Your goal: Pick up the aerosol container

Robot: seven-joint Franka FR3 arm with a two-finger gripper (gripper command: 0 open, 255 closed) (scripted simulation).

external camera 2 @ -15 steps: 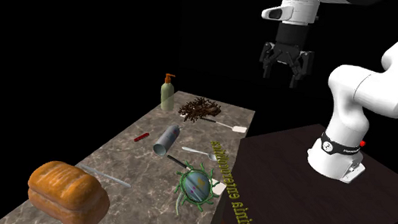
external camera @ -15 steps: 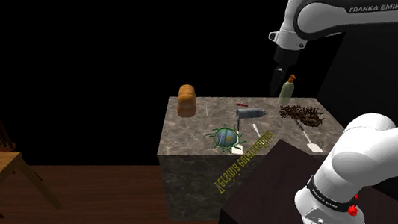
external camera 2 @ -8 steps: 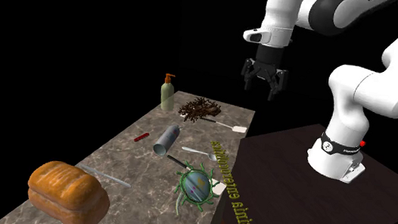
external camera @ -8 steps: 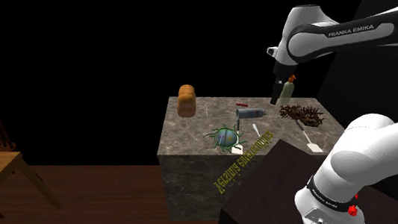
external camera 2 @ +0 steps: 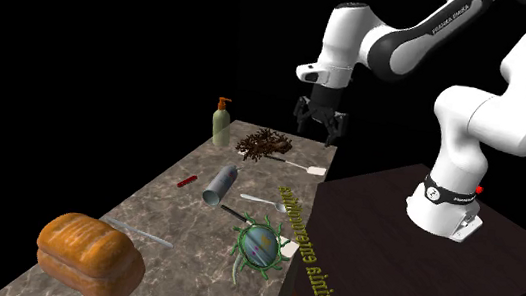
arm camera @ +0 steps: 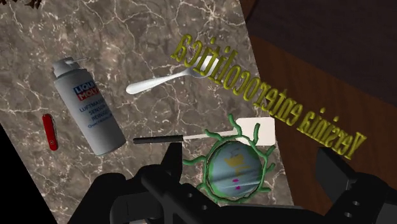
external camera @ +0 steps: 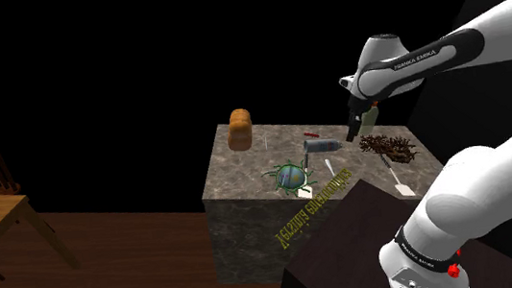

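Note:
The aerosol container (arm camera: 89, 107) is a grey spray can with a white cap and a blue-and-red label. It lies on its side on the marble table top (external camera: 247, 168), near the middle (external camera: 324, 146) (external camera 2: 219, 184). My gripper (external camera 2: 320, 126) hangs open in the air above the table's end with the brown tangle, well above the can and apart from it (external camera: 357, 119). In the wrist view the gripper (arm camera: 251, 170) has its fingers spread, and the can lies off to the side, beyond the left finger (arm camera: 172, 159).
Around the can lie a red pocket knife (arm camera: 49, 132), a spoon (arm camera: 159, 81), a knife (arm camera: 159, 138) and a green spiky ball (arm camera: 234, 167). A bread loaf (external camera 2: 89, 254), a green pump bottle (external camera 2: 220, 122), a brown tangle (external camera 2: 263, 145) and a white spatula (external camera 2: 309, 166) also share the table. Yellow lettering (external camera 2: 310, 258) floats along its edge.
The arm has swung down and toward the table, lowering the gripper from high above the stand to just over the table's end. The fingers stayed open. Nothing on the table moved.

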